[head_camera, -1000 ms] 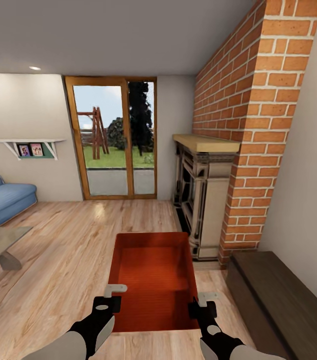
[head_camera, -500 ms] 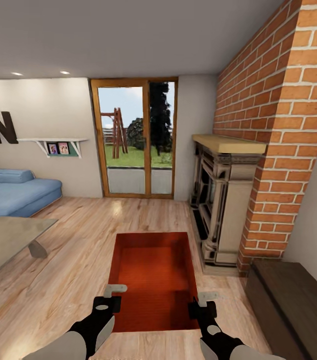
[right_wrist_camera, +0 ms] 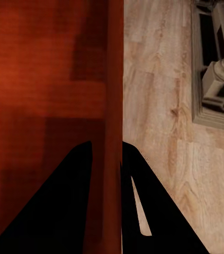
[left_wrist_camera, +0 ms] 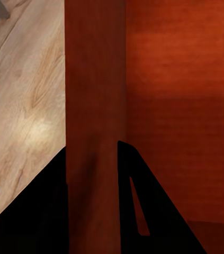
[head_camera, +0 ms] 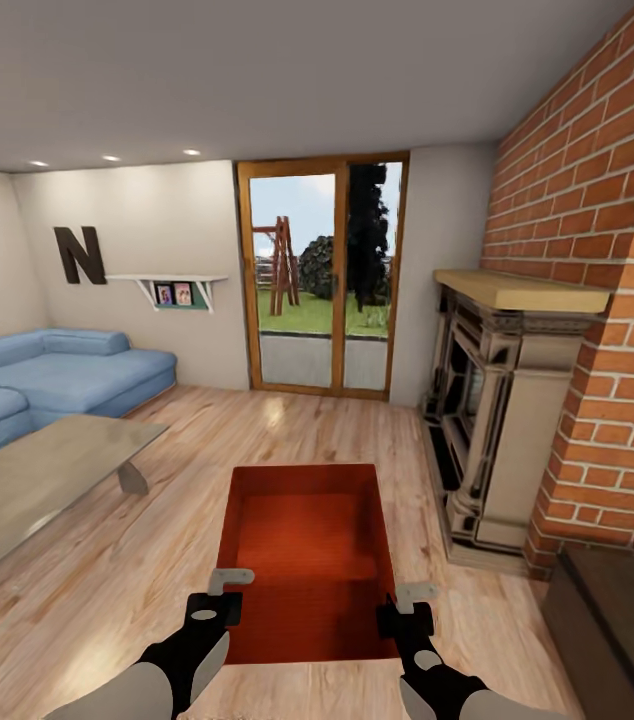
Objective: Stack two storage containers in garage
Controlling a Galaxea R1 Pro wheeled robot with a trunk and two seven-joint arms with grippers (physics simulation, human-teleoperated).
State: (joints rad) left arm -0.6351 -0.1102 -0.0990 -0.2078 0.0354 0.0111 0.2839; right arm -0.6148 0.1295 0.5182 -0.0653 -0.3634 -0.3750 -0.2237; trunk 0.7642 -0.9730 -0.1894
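One orange-red open-top storage container [head_camera: 307, 560] hangs in front of me over the pale wood-plank floor [head_camera: 137, 560] of the living room. My left gripper [head_camera: 219, 600] is shut on its left wall, and in the left wrist view the dark fingers [left_wrist_camera: 48, 211] straddle that wall [left_wrist_camera: 93, 106]. My right gripper [head_camera: 402, 608] is shut on the right wall; the right wrist view shows this gripper [right_wrist_camera: 107, 169] pinching the thin wall [right_wrist_camera: 113, 79]. The container's inside looks empty.
A stone fireplace [head_camera: 497, 420] and a brick chimney [head_camera: 597, 250] rise close on the right, with a dark bench [head_camera: 617, 620] below them. A glass coffee table [head_camera: 37, 480] and a blue sofa [head_camera: 47, 380] stand on the left. Straight ahead is a glass patio door [head_camera: 322, 280].
The whole view has swung to the left, so the fireplace, door and sofa slid rightward in the picture. The container and both grippers keep their places in the view.
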